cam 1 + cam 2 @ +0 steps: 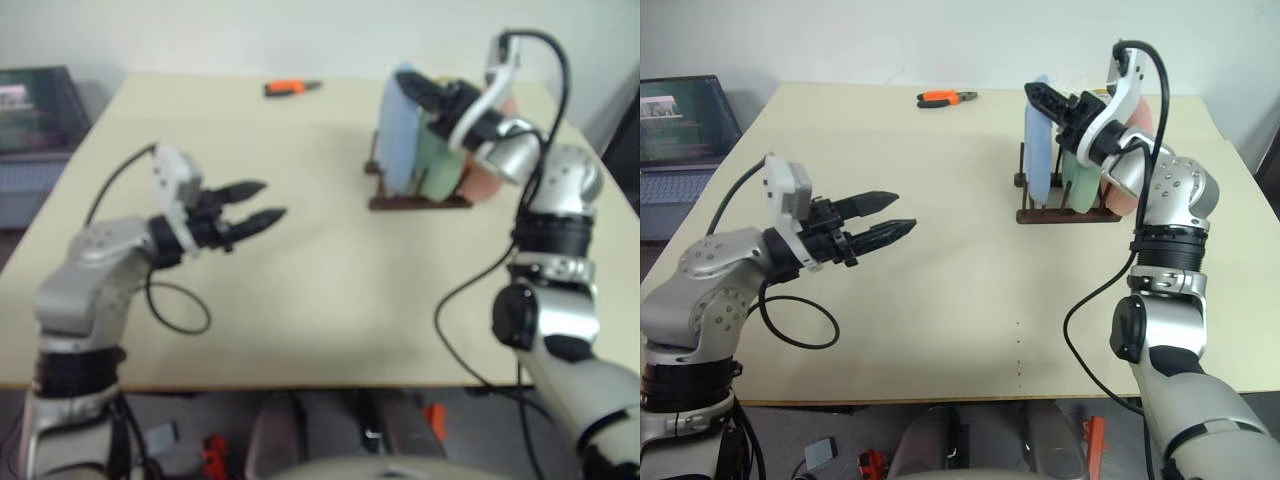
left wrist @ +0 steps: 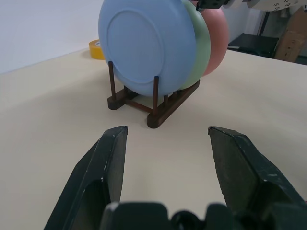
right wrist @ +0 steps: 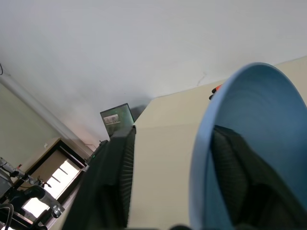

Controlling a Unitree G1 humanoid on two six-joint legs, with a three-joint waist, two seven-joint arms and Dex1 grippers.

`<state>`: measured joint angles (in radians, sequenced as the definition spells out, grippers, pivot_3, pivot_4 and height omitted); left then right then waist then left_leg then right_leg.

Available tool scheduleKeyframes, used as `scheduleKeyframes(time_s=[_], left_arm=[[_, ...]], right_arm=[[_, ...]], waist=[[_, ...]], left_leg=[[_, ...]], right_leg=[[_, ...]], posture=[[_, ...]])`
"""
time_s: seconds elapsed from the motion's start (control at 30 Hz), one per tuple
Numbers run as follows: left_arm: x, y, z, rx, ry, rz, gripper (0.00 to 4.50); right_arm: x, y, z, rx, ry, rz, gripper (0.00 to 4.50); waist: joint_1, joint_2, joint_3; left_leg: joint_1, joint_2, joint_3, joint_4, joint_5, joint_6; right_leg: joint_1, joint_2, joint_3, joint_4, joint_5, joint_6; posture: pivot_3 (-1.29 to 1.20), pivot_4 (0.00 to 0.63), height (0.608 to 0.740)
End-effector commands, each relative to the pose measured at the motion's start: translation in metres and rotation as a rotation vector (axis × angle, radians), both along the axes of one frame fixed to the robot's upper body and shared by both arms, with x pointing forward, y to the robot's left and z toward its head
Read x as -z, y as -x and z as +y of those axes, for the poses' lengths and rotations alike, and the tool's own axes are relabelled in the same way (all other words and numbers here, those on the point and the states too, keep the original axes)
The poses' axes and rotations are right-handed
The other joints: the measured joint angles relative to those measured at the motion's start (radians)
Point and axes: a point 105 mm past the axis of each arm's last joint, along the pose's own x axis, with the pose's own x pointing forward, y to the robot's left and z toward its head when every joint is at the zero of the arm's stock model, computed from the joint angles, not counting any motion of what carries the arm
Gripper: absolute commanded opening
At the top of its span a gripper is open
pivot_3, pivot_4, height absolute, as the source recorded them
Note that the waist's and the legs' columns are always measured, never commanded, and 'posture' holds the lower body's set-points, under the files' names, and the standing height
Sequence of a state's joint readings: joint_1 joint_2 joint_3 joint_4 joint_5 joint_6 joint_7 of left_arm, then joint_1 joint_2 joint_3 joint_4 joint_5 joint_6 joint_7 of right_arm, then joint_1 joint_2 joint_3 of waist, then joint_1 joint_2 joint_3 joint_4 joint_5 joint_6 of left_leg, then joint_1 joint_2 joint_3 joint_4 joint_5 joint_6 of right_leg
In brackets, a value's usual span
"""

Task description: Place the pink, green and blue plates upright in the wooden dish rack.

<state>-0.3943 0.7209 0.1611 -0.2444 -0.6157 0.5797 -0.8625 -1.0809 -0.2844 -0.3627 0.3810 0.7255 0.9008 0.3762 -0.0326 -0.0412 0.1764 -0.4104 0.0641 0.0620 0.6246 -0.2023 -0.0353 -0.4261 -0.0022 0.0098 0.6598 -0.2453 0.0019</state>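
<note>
All 3 round matte plates upright in the small dark-brown wooden peg rack (image 2: 158,103) at the table's (image 1: 940,300) far right: light blue plate (image 2: 146,45) at the left, mint green plate (image 2: 200,45) mid, pale pink plate (image 2: 218,36) at the right. Our right gripper (image 1: 1052,106) sits at the blue rim, fingers apart straddling it, no clamp. Left gripper (image 1: 890,215) hovers wide open, empty, well apart. Risk as we see it: right finger snags the rim on pull-out, tipping plates or dragging the rack.
</note>
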Motion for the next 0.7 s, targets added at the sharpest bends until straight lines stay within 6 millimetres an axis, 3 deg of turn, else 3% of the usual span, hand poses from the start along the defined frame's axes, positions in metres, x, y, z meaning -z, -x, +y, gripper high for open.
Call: scheduleKeyframes(time_s=[0.03, 0.7], left_arm=[[-0.0104, 0.0040, -0.0037, 0.014, -0.014, -0.053, 2.95], [-0.0087, 0.0030, -0.0049, 0.010, -0.017, -0.050, 2.95]], right_arm=[[-0.0219, 0.0051, -0.0008, -0.004, 0.004, -0.090, 3.67], [-0.0287, 0.0097, 0.0039, 0.033, 0.213, -0.268, 3.67]], waist=[[0.000, 0.000, 0.000], [0.000, 0.000, 0.000]], left_leg=[[0.000, 0.000, 0.000, 0.000, 0.000, 0.000], [-0.006, 0.000, 0.000, 0.000, 0.000, 0.000]], right_leg=[[0.000, 0.000, 0.000, 0.000, 0.000, 0.000], [-0.006, 0.000, 0.000, 0.000, 0.000, 0.000]], posture=[[0.00, 0.150, 0.740], [0.00, 0.150, 0.740]])
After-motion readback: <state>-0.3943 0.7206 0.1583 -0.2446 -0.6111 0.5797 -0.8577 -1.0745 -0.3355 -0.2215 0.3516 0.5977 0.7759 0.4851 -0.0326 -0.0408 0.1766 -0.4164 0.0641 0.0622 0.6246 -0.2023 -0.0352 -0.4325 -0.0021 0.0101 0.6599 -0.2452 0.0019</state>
